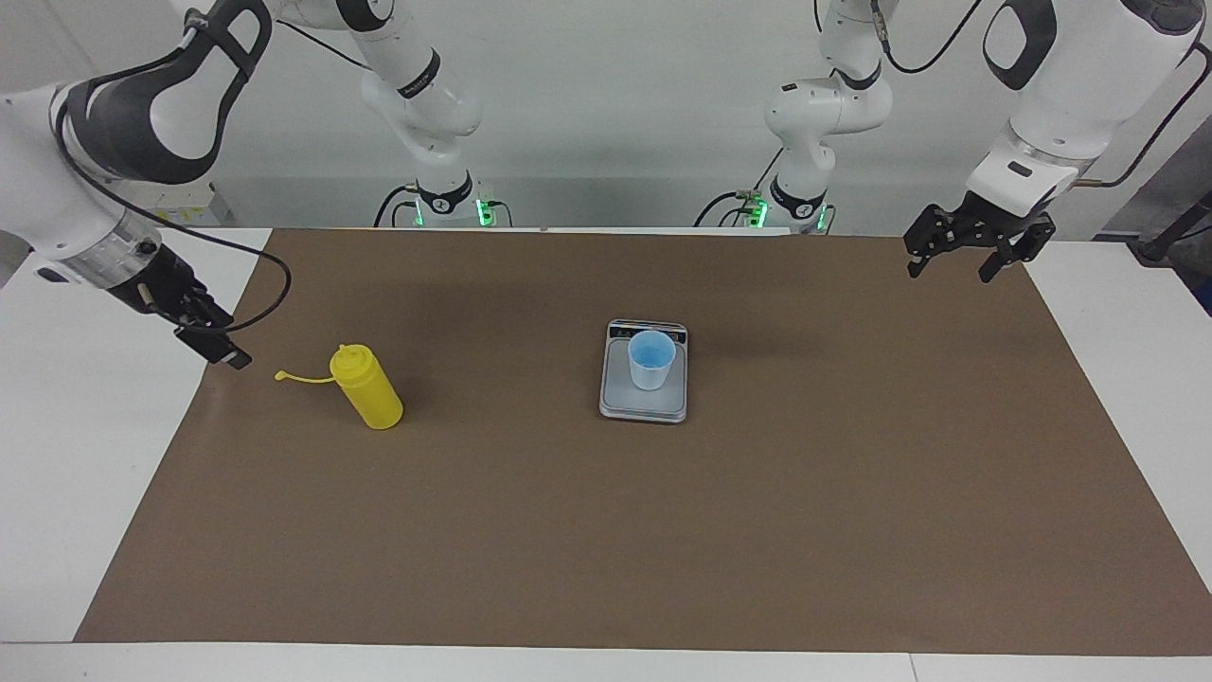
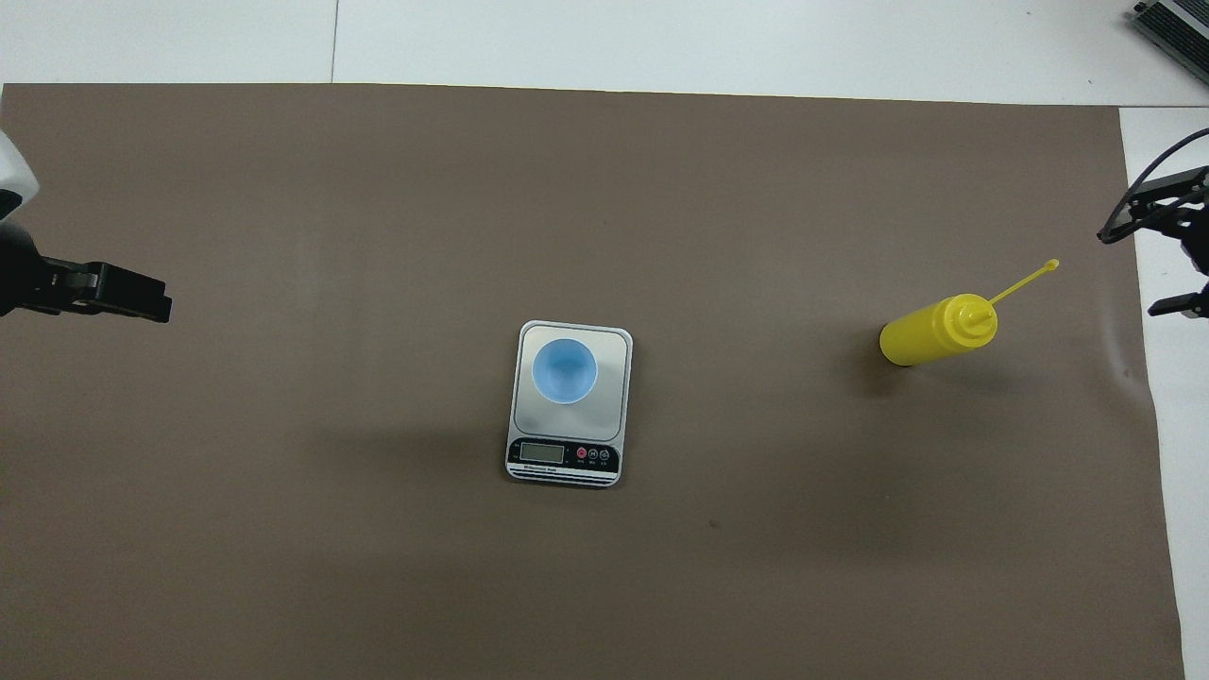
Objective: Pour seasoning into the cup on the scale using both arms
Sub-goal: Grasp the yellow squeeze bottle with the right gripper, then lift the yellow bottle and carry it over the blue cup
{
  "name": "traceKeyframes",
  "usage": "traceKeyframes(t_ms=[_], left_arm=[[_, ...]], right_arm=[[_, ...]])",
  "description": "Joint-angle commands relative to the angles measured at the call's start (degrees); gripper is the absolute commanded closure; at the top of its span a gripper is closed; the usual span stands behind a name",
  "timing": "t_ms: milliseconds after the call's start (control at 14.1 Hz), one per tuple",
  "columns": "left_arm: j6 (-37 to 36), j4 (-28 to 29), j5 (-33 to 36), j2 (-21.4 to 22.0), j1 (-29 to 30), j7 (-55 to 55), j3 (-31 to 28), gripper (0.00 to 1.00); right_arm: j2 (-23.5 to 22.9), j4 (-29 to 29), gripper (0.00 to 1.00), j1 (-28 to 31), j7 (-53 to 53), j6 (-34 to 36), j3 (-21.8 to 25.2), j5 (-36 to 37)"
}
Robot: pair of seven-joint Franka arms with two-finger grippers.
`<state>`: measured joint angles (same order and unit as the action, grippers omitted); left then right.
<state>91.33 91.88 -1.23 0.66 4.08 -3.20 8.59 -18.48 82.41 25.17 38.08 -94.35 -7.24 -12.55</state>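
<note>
Seasoning: I see the yellow bottle (image 1: 367, 387) standing upright on the brown mat (image 1: 606, 530), toward the right arm's end of the table, its cap strap (image 1: 303, 378) pointing at the mat's short edge.
Cup: the light blue cup (image 1: 651, 360) stands on the scale (image 1: 643, 402), mid-mat, well apart from the bottle.
Scale display: on the short edge nearer to the robots.
Right gripper (image 1: 210, 339): I have it well above the mat's short edge, just off the strap's tip, touching nothing; jaws spread, empty.
Left gripper (image 1: 956, 262): waits over the mat at the left arm's end; jaws spread, empty.
</note>
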Motion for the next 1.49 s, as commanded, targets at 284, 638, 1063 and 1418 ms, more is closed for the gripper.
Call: traceKeyframes(t_ms=[284,638,1063,1418], left_arm=[[-0.02,-0.56,1.31,-0.4,0.4,-0.93,0.64,0.0],[-0.1,-0.3,1.31,-0.31,0.49,-1.63,0.73,0.0],[-0.1,-0.3,1.31,-0.31,0.49,-1.72,0.73,0.0],[-0.02,-0.21,1.31,-0.22,0.49,-1.81,0.73,0.0]], right_arm=[[-7.53,-3.31,0.0,3.04,8.58,0.58,-0.58,-6.96],[-12.64,-0.07,0.0,2.51,9.81,-4.0,-0.67,-10.13],[-9.65,8.99,0.0,3.39,12.98,-4.53,-0.67,-15.64],[-6.93,15.59,0.0,3.65,12.45,-4.18,-0.67,-24.62]])
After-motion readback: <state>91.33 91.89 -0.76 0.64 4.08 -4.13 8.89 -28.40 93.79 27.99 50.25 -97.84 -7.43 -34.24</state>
